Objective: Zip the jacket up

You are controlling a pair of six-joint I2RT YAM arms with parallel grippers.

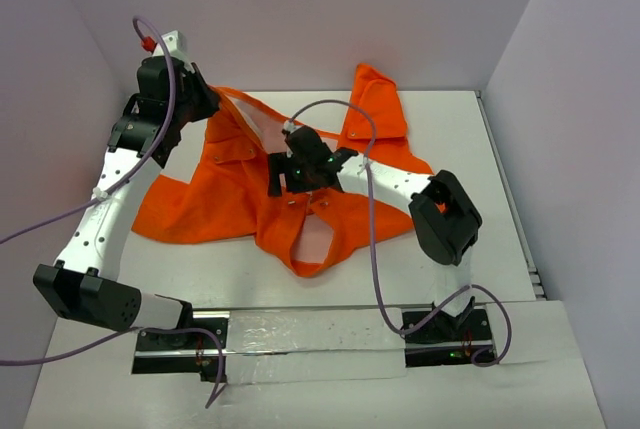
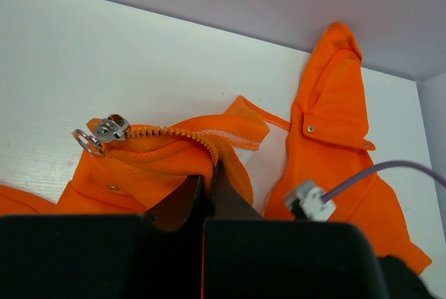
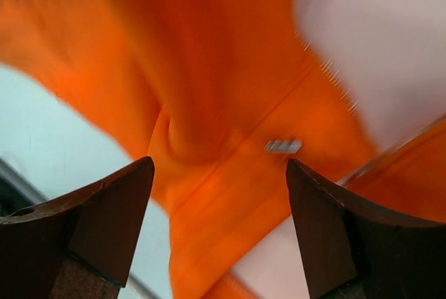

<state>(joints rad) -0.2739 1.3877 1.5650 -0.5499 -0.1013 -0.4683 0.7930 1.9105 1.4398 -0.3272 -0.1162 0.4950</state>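
Note:
The orange jacket (image 1: 200, 199) lies open and rumpled on the white table (image 1: 470, 139), its hem (image 1: 375, 99) at the back and pale lining (image 1: 315, 239) showing near the front. My left gripper (image 1: 212, 101) is shut on the jacket's zipper edge at the back left. In the left wrist view its fingers (image 2: 226, 198) pinch the orange fabric (image 2: 174, 163) just behind the zipper teeth (image 2: 178, 134); the metal slider with a ring (image 2: 104, 132) sits at the left end. My right gripper (image 1: 285, 177) is open over the jacket's middle, hovering above blurred orange fabric (image 3: 209, 69).
Lilac walls close in the table at the back (image 1: 300, 9), left and right. A purple cable (image 1: 372, 239) loops over the jacket from the right arm; its white connector (image 2: 310, 201) shows in the left wrist view. A shiny strip (image 1: 300, 334) runs between the arm bases.

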